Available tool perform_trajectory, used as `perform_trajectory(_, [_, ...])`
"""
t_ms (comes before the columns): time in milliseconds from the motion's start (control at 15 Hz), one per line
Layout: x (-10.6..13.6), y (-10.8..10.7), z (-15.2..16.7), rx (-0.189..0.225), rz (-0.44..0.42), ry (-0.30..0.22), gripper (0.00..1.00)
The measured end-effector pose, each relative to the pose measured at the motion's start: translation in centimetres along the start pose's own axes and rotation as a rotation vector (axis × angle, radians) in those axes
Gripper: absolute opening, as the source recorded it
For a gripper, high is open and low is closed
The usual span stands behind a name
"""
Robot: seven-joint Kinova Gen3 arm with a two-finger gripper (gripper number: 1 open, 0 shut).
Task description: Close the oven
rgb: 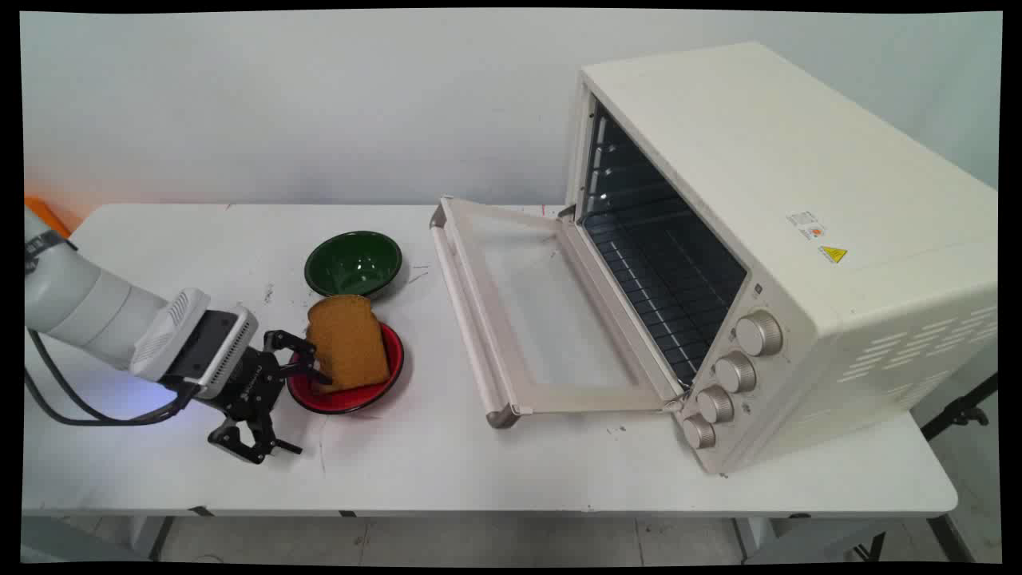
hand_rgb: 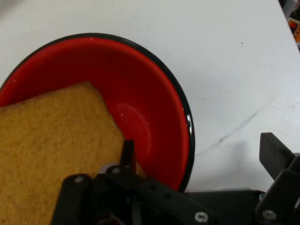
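Note:
A brown slice of bread (rgb: 347, 342) leans in a red bowl (rgb: 391, 375) left of the table's centre. My gripper (rgb: 310, 413) lies low at the bowl's left side and is open wide. In the hand view one finger (hand_rgb: 127, 152) reaches inside the red bowl (hand_rgb: 154, 98) against the edge of the bread (hand_rgb: 51, 140). The other finger (hand_rgb: 274, 152) stands outside the bowl over the bare table. Nothing is held between them.
A dark green bowl (rgb: 353, 262) stands just behind the red one. A cream toaster oven (rgb: 766, 239) fills the right side, with its glass door (rgb: 519, 311) folded down flat towards the bowls and a wire rack inside.

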Motion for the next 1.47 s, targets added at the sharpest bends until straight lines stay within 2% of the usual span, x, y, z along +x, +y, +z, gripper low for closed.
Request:
perform_trajectory(467, [-0.2,-0.1,-1.4,0.0,-0.007,0.013,1.0])
perform_trajectory(1000, [1.6,-1.4,-3.3,0.019,-0.112,0.053,1.0])
perform_trajectory(1467, [4.1,-3.6,-3.9,0.055,-0.218,0.094,1.0])
